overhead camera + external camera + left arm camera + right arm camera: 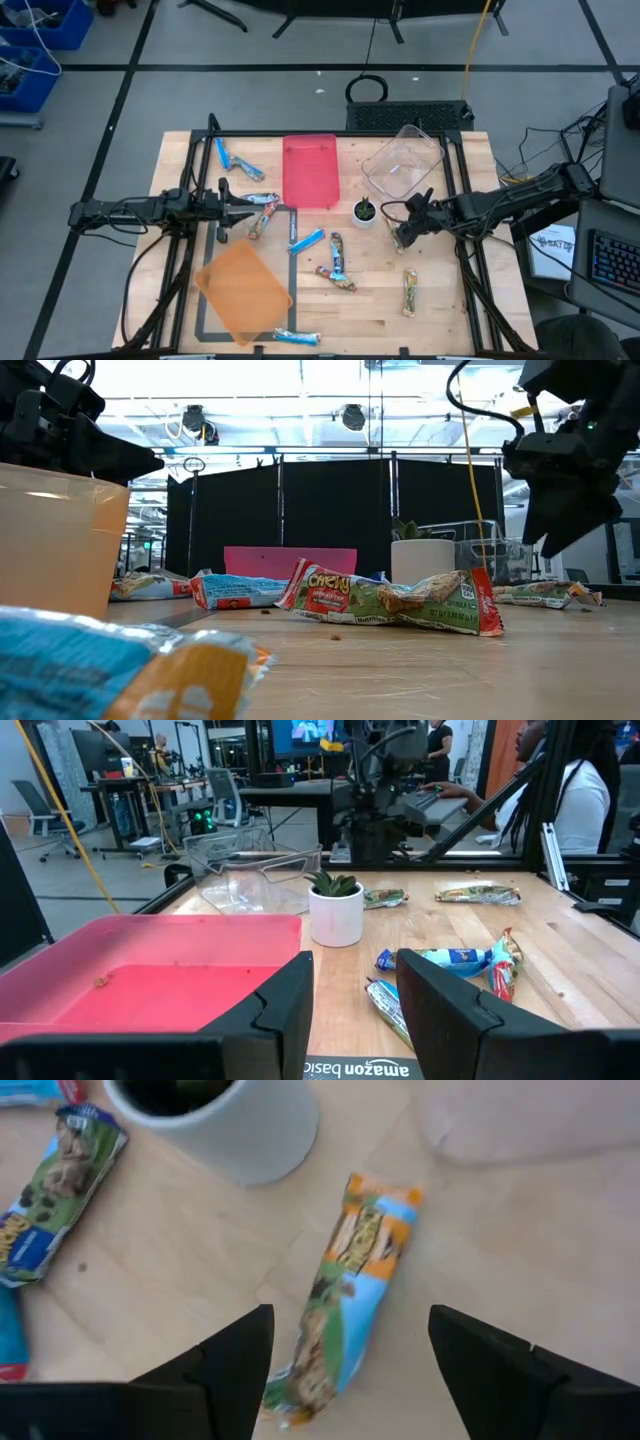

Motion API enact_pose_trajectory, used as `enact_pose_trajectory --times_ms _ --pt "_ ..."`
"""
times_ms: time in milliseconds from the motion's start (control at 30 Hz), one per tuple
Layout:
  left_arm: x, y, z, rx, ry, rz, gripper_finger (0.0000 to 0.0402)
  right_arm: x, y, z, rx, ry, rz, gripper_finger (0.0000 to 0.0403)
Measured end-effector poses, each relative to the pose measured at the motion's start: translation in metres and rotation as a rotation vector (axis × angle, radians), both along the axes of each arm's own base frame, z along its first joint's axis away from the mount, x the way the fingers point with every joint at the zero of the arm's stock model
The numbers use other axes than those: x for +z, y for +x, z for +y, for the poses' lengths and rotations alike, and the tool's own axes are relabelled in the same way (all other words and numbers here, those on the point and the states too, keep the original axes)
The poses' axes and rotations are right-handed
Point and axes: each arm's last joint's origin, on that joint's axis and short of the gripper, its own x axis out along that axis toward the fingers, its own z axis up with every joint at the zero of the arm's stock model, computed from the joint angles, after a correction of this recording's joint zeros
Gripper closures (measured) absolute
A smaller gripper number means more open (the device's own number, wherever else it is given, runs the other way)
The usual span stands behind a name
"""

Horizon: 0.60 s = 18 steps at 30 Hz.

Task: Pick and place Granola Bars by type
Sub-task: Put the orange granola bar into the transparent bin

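Observation:
Several granola bars lie flat on the wooden table, among them blue ones (307, 240) and a green-and-tan one (410, 292). My right gripper (350, 1315) hovers open, tipped downward, over a bar with an orange, blue and green wrapper (352, 1295) that lies beside the white plant cup (215, 1120). Its fingers stand on either side of the bar, above it, touching nothing. In the high view this gripper (405, 232) covers part of that bar. My left gripper (355, 970) waits level and open at the table's left (240, 207), with nothing between its fingers.
A red tray (310, 170) and a clear container (403, 163) stand at the far side, and an orange tray (243, 290) at the near left. The potted plant (365, 211) is close to my right gripper. People sit beyond the table's right side (560, 780).

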Motion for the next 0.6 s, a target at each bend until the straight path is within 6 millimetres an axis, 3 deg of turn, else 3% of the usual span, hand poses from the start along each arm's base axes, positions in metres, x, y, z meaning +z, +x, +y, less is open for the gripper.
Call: enact_pose_trajectory --times_ms 600 --pt "0.000 0.000 0.000 0.000 0.000 0.000 0.0254 -0.016 0.007 0.018 0.016 0.044 0.011 0.0149"
